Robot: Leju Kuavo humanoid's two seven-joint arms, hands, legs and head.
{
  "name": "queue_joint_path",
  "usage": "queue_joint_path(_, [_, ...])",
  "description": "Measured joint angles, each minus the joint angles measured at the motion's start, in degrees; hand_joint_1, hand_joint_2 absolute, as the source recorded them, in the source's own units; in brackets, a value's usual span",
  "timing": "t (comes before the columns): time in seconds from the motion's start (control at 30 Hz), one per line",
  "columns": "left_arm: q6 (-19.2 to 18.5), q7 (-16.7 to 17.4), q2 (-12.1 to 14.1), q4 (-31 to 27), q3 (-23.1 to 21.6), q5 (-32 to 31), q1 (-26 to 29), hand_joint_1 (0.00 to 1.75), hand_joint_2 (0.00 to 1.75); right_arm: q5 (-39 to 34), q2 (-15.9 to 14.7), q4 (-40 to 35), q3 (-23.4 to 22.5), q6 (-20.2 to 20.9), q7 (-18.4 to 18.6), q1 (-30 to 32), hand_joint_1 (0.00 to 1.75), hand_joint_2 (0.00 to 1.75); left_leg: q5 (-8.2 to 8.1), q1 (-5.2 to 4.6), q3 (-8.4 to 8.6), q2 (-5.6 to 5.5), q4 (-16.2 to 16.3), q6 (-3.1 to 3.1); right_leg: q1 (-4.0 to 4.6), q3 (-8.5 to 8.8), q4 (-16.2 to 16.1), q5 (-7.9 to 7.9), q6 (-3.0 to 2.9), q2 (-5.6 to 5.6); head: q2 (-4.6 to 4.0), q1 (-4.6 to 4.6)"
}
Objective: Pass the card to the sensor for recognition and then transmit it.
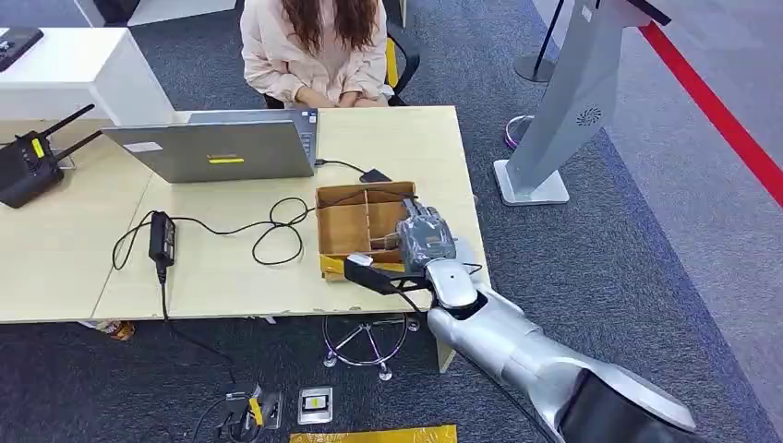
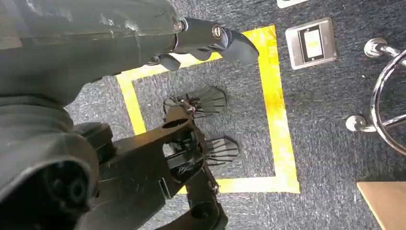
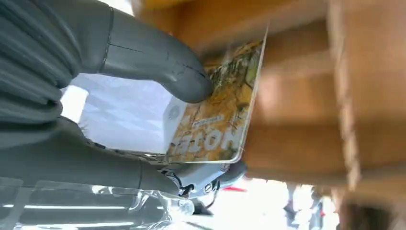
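The right hand [image 1: 426, 238] was down at the cardboard box [image 1: 343, 228], hovering over its compartment nearest the table's right edge. In the right wrist view the right hand [image 3: 95, 96] had the card [image 3: 210, 110] pinched, thick grey thumb pressed flat on its face and darker fingers [image 3: 143, 175] underneath. The card was white at one end and carried a yellow-orange print with lettering at the other, and it sat just in front of the box's brown dividers, tilted. From the head view the card itself was hidden behind the hand, so I couldn't tell whether it touched the box.

The box sat on the light wooden table [image 1: 231, 277], close to the near right corner. Just beyond the box lay a small black device [image 1: 375, 175] with a cable running to the laptop [image 1: 222, 148], which stood open further back from the box. Well away from the box, toward the table's other side, a black power brick [image 1: 162, 236] lay with its looping cable. A person [image 1: 314, 51] sat behind the laptop, hands together. A grey kiosk stand [image 1: 563, 111] stood on the carpet off to the box's far right.

The left hand [image 2: 210, 40] hung over the carpet and a yellow tape square [image 2: 273, 105], fingers curled with nothing in them.
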Motion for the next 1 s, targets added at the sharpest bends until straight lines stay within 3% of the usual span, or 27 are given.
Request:
queue_joint_path(0.13, [0.0, 0.0, 0.0, 0.0, -0.3, -0.3, 0.0, 0.0, 0.0, 2.9, -0.7, -2.9, -1.2, -2.1, 1.7, -2.0, 1.75, 1.75, 0.01, 0.0, 0.0, 0.04, 0.0, -0.01, 0.0, -0.03, 0.0, 0.02, 0.01, 0.0, 0.0, 0.0])
queue_joint_path(0.53, [-0.1, 0.0, -0.2, 0.0, -0.7, -0.7, 0.0, 0.0, 0.0, 6.5, -3.3, -11.7, -3.0, -0.6, 3.4, -7.1, 1.75, 1.75, 0.01, 0.0, 0.03, 0.05, 0.0, -0.01, 0.0, -0.01, 0.0, 0.02, 0.01, 0.03, 0.0, 0.0])
queue_joint_path(0.77, [-0.1, 0.0, -0.3, 0.0, -0.7, -0.7, 0.0, 0.0, 0.0, 6.2, -4.0, -13.8, -3.2, -0.6, 4.2, -7.7, 1.75, 1.75, 0.01, 0.0, 0.01, 0.05, 0.0, -0.01, 0.0, -0.02, 0.0, 0.02, 0.01, 0.02, 0.0, 0.0])
queue_joint_path(1.0, [-0.2, 0.0, -0.3, 0.0, -0.8, -1.4, -0.2, 0.0, 0.0, 3.6, -3.4, -11.7, -3.1, 2.3, 6.3, -10.0, 1.75, 1.75, 0.02, 0.0, -0.02, 0.03, 0.0, -0.01, 0.0, -0.02, 0.0, 0.02, 0.01, 0.01, 0.0, 0.0])
